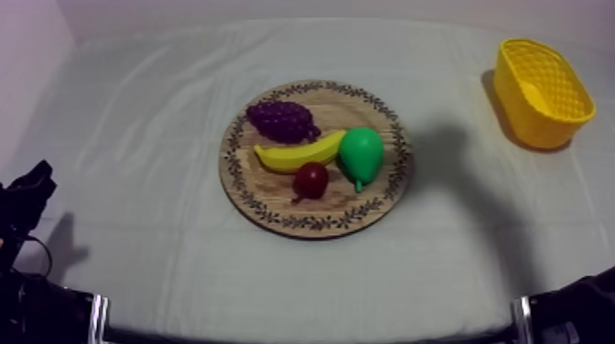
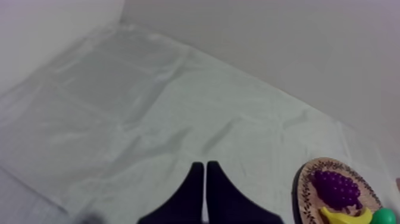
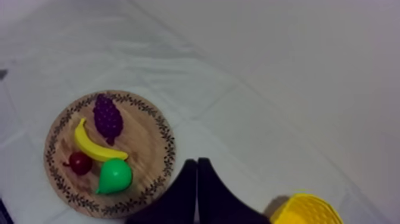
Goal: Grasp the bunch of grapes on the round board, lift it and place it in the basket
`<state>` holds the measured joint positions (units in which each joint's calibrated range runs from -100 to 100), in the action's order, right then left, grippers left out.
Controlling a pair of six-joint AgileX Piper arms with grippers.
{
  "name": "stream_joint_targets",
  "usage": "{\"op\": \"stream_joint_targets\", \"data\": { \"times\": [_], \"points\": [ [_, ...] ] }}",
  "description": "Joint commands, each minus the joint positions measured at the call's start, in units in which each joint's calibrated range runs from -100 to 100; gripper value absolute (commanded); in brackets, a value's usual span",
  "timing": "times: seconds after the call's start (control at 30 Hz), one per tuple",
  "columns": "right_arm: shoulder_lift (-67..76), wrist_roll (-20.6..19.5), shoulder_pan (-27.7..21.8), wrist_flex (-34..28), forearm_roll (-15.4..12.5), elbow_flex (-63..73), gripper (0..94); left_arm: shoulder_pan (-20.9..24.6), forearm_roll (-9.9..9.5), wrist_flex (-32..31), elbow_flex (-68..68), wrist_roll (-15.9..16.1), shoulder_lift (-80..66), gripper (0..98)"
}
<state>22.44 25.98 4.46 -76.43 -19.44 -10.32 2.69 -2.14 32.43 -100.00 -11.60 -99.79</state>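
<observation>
Top view: the grey-white desk carries the round wooden board. The yellow basket stands well apart from the board, off to its far right. The left claw and right claw are each closed to a narrow wedge, gripping nothing, both off the board. On the board, the banana crosses the centre, with the pear at its right end. The bunch of grapes sits by the board's far-left rim and the small red fruit on its near side.

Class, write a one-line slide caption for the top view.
Wooden board carrying bunch of grapes, banana, pear and small red fruit; yellow basket apart, at the far right.
</observation>
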Motion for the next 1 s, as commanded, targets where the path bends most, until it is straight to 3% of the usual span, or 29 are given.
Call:
{"op": "stream_joint_targets", "data": {
  "times": [0.0,0.53,0.9,0.97],
  "points": [
    [-6.39,0.24,1.41,-1.41,0.35,4.04,0.4,0.03,0.02,-0.01,0.00,0.00,0.05,0.1],
    [-22.16,0.45,13.08,1.48,3.63,4.54,1.7,0.03,0.02,-0.01,0.00,0.00,0.05,0.1],
    [-32.00,0.02,17.13,3.16,4.18,10.27,8.2,0.03,0.02,-0.01,0.00,0.00,0.05,0.1],
    [-33.27,-0.32,17.63,3.80,4.12,11.16,14.7,0.03,0.02,-0.01,0.00,0.00,0.05,0.1]
  ]
}}
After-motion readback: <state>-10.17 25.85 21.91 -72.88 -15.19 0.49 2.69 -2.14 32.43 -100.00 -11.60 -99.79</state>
